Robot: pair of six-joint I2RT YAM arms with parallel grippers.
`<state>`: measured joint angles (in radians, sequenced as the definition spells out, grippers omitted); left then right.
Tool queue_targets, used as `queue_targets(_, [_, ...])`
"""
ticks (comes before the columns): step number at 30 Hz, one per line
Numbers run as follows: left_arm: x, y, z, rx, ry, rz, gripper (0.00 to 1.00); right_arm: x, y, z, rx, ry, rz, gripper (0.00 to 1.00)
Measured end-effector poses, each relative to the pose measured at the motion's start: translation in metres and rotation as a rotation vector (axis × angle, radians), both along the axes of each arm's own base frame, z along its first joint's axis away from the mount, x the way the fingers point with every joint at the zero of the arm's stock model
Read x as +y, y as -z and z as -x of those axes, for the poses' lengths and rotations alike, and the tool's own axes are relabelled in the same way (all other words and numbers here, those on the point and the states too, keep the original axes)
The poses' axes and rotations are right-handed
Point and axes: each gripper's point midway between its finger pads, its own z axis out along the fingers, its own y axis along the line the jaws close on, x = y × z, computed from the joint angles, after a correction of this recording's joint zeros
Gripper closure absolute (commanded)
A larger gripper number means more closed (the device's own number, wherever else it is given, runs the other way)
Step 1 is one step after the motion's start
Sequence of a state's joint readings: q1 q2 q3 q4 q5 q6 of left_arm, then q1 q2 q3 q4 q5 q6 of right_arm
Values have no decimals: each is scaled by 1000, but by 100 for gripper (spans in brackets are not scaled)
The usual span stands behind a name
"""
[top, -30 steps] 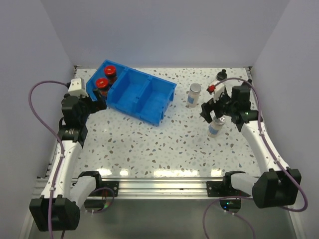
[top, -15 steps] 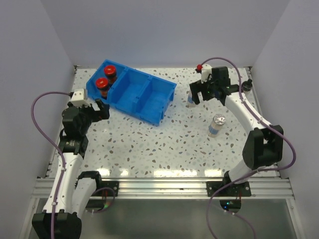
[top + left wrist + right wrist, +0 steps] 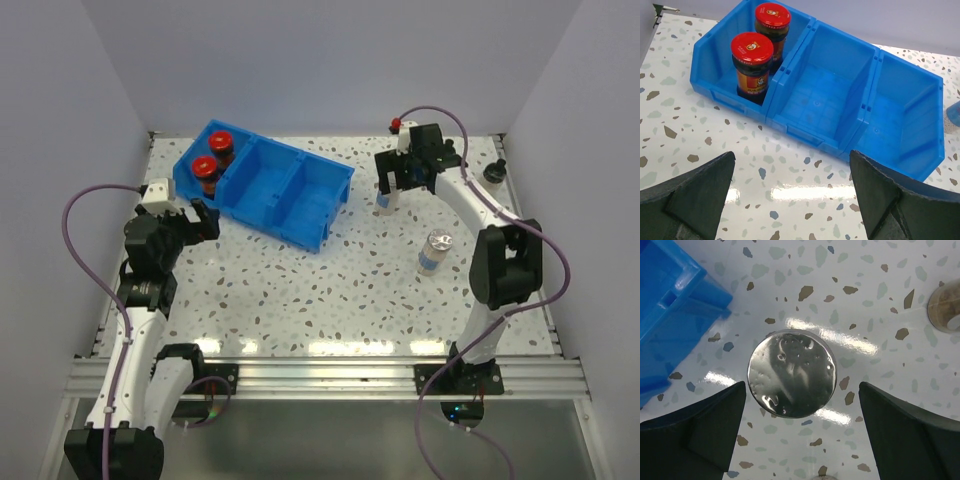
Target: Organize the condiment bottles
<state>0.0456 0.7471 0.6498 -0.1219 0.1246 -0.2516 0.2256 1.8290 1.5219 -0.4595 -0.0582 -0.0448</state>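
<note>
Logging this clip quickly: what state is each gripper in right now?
Left gripper: open, holding nothing.
Right gripper: open, either side of a silver-capped jar, not gripping it.

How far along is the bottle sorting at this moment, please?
Done: both red-capped jars sit in one end compartment of the blue bin. In hand: nothing; the right arm's open jaws hover over one silver-capped jar. Left: that jar, the other silver-capped jar and two black-capped ones.
</note>
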Motion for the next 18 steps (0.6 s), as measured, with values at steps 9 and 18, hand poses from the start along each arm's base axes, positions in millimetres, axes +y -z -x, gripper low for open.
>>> queue_targets(9, [0,0,0,-2,0,0,0,6,10,-13,13,7,6,21])
queue_targets(18, [0,-3,1,-9,0,-1,0,12,11,-13,20,-15,29,100])
